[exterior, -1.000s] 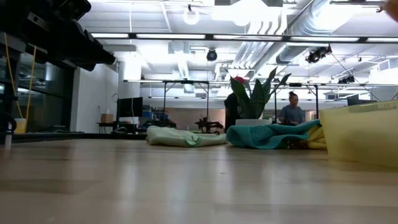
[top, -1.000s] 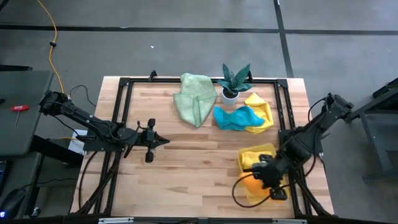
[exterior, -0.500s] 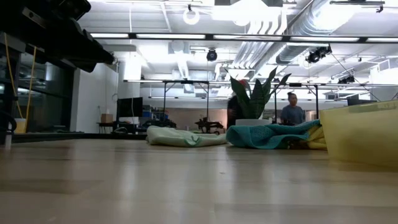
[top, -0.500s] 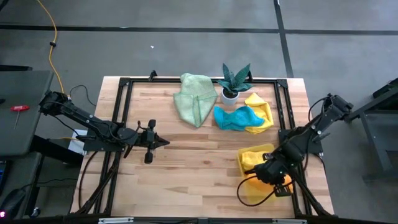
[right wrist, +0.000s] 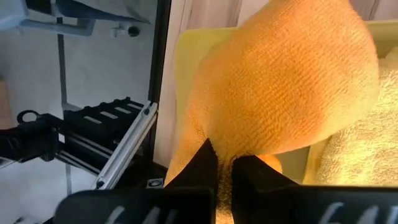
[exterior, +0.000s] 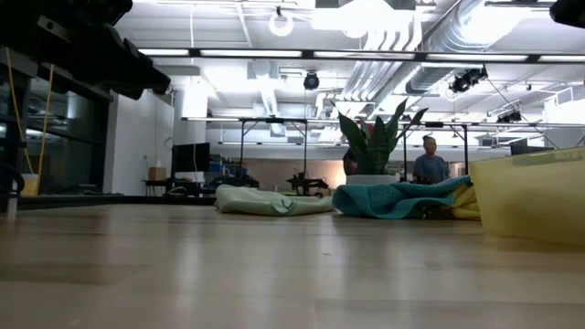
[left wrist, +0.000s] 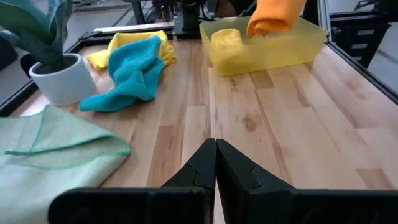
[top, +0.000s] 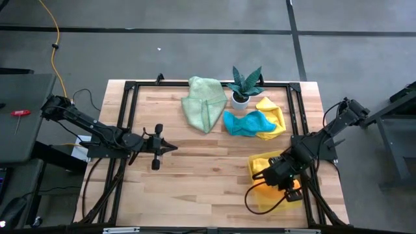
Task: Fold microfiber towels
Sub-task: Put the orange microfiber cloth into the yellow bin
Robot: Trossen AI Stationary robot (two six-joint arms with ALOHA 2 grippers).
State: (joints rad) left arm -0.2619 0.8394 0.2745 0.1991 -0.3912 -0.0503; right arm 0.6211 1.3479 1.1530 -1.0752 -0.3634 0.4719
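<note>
Here right fingers (right wrist: 221, 163) pinch orange towel (right wrist: 280, 87) over tray (top: 257, 170) near edge; left fingers (left wrist: 214, 163) closed, open wood ahead.

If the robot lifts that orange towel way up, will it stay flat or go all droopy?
Probably droopy. The orange towel already hangs in a soft bunch from the right gripper, above the yellow tray. It looks fluffy and thin, so likely light. The teal towel lies crumpled nearby, which hints these cloths don't hold a shape.
</note>
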